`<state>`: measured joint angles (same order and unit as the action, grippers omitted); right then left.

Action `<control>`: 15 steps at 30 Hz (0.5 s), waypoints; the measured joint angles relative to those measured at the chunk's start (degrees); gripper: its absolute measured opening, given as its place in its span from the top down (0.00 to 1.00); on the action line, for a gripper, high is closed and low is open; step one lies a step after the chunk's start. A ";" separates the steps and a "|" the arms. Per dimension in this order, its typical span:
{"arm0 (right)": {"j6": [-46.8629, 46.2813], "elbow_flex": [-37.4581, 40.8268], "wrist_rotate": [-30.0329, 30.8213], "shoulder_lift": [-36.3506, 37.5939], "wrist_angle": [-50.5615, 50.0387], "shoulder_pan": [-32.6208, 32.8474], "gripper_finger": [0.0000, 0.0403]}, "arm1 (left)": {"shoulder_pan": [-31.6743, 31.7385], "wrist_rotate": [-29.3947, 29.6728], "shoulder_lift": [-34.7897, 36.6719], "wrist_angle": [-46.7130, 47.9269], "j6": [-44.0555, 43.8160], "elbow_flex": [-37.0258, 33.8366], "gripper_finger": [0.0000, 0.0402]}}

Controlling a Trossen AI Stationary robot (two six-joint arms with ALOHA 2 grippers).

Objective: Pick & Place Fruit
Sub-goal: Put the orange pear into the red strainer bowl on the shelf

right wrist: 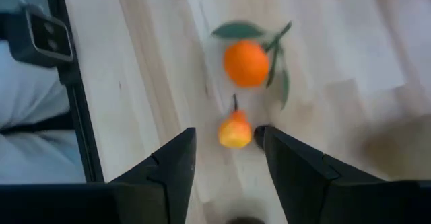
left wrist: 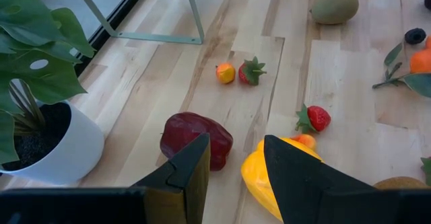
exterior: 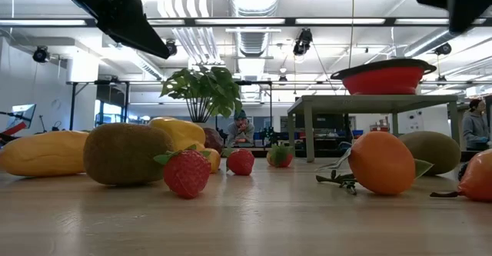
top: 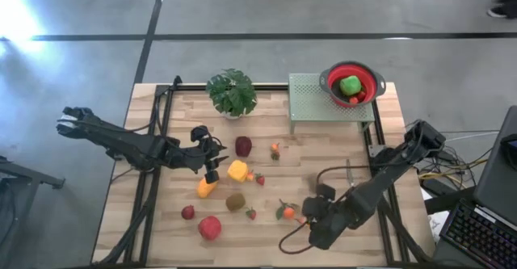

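strawberry [exterior: 187,173] nearest | strawberries: four | left end effector [left wrist: 232,158] part open | right end effector [right wrist: 225,146] part open

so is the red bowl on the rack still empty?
No. In the high view the red bowl on the green rack already holds a green fruit and a small red one beside it.

The pale wooden slatted table [top: 161,220] carried a leafy potted plant in a white pot [top: 232,93], a small green perforated metal stand [top: 311,107], and scattered toy fruit: a maroon pepper [top: 243,146], a yellow pepper [top: 237,170], a brown kiwi [top: 235,201], a red apple [top: 209,227] and a leafy orange [top: 287,212].
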<state>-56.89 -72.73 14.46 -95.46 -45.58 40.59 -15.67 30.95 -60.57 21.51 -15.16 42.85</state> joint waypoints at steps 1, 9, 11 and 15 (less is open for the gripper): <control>-0.06 0.00 -0.68 -0.64 0.13 0.06 0.56 | -0.01 -0.01 -0.01 0.01 -0.02 0.00 0.63; 1.97 0.00 -2.81 -4.14 2.21 0.44 0.50 | -0.01 -0.01 0.01 -0.01 -0.02 0.00 0.63; 3.01 0.00 -2.79 -4.75 2.94 0.54 0.49 | 0.01 -0.01 -0.01 0.01 0.00 0.00 0.63; 4.75 0.00 -2.62 -5.86 4.98 0.53 0.50 | -0.01 -0.01 0.01 0.01 0.00 0.00 0.63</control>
<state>-52.14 -72.73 11.84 -101.32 -40.59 41.12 -15.68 30.94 -60.55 21.52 -15.16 42.85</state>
